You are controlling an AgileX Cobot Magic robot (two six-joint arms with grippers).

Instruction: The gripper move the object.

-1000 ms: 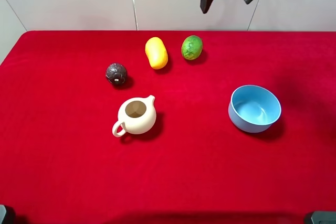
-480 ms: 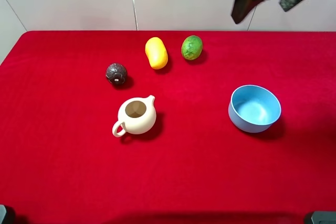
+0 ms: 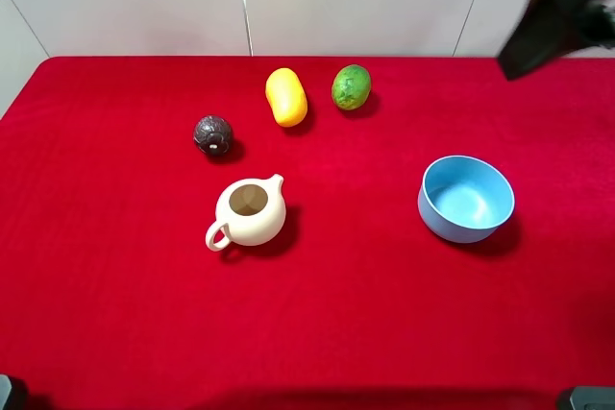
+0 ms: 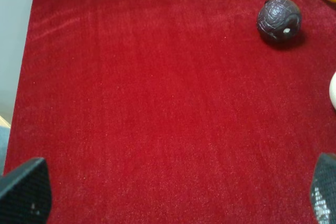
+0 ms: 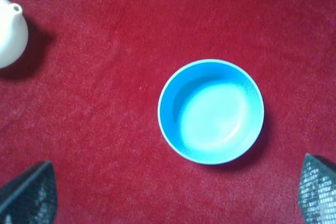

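The object, a bumpy green fruit (image 3: 352, 86), lies on the red cloth near the table's far edge, right of the middle. It shows in neither wrist view. My right gripper (image 3: 550, 24) hangs high at the far right, well to the right of the fruit and apart from it. In the right wrist view it (image 5: 172, 191) is open and empty, with its fingertips (image 5: 26, 195) wide apart above a blue bowl. My left gripper (image 4: 173, 192) is open and empty over bare red cloth. It is out of the exterior view.
A yellow fruit (image 3: 286, 96) lies just left of the green one. A dark brown ball (image 3: 213, 134) (image 4: 278, 19) lies further left. A cream teapot (image 3: 250, 212) (image 5: 9, 24) stands mid-table. The blue bowl (image 3: 466, 199) (image 5: 211, 111) stands at the right.
My right gripper has swung to the right along the far edge, from above the green fruit to the far right corner. The objects have not moved.
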